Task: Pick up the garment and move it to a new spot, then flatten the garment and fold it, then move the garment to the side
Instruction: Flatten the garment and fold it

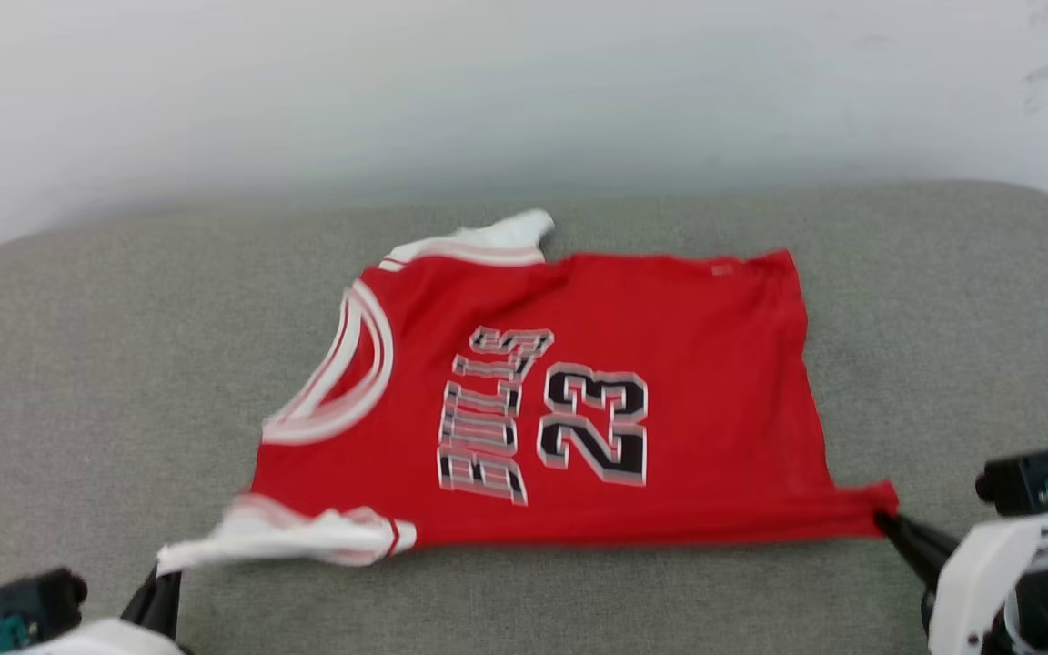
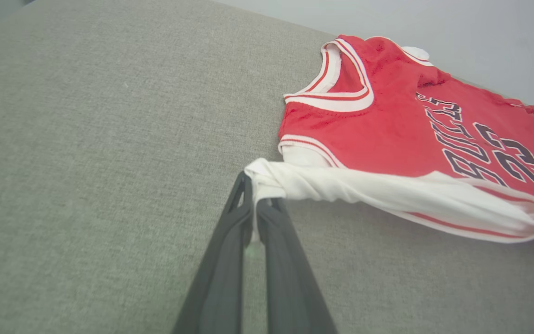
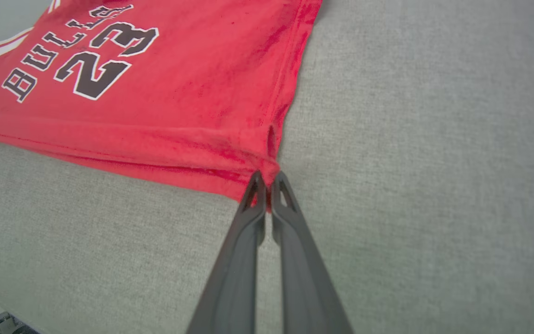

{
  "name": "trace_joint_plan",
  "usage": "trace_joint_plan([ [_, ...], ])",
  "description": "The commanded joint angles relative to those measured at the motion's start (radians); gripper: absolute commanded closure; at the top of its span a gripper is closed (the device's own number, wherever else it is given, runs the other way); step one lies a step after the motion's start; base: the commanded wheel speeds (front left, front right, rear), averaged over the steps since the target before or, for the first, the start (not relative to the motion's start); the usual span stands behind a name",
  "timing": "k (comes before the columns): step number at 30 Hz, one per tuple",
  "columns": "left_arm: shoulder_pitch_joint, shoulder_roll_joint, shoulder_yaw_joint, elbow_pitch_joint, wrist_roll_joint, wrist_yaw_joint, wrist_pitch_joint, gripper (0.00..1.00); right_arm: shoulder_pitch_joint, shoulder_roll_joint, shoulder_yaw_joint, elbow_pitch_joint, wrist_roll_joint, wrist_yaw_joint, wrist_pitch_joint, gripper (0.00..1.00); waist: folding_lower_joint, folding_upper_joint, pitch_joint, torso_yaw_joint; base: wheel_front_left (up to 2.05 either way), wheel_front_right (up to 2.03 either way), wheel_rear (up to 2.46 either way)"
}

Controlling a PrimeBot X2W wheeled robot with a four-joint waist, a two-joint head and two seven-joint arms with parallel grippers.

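end effectors both clamp the garment [image 1: 715, 382]: left end effector [image 2: 254, 197] on its twisted white sleeve [image 2: 364, 188], right end effector [image 3: 269, 185] on a hem corner [image 3: 257, 157]. it lies stretched between them, front up.

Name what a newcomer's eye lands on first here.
The bright red jersey with black BULLS 23 lettering lies spread across the middle of the grey cushion. The left gripper pinches its twisted white sleeve at the near left; the right gripper pinches the red hem corner at the near right.
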Motion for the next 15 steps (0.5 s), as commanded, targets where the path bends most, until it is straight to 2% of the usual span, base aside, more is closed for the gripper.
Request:
trace_joint_plan([
  [1,0.039,0.018,0.013,-0.029,-0.006,0.023,0.008,1.00,0.041,-0.005,-0.023,-0.014,-0.002,-0.002,0.013,1.00,0.0005,0.0000,-0.028,0.001,0.00,0.00,0.00],
  [9,0.257,0.069,0.022,-0.347,-0.043,0.149,0.133,1.00,0.310,0.071,-0.216,-0.223,-0.074,-0.002,0.161,1.00,0.0005,0.0000,-0.060,0.008,0.00,0.00,0.00],
  [13,0.222,0.073,0.017,-0.418,-0.031,0.171,0.154,1.00,0.324,0.122,-0.284,-0.299,-0.120,-0.002,0.236,1.00,0.0005,0.0000,-0.044,0.011,0.00,0.00,0.00],
  [15,0.173,0.064,0.002,-0.419,-0.027,0.163,0.164,1.00,0.288,0.137,-0.298,-0.317,-0.142,-0.002,0.268,1.00,0.0005,0.0000,-0.027,0.012,0.00,0.00,0.00],
])
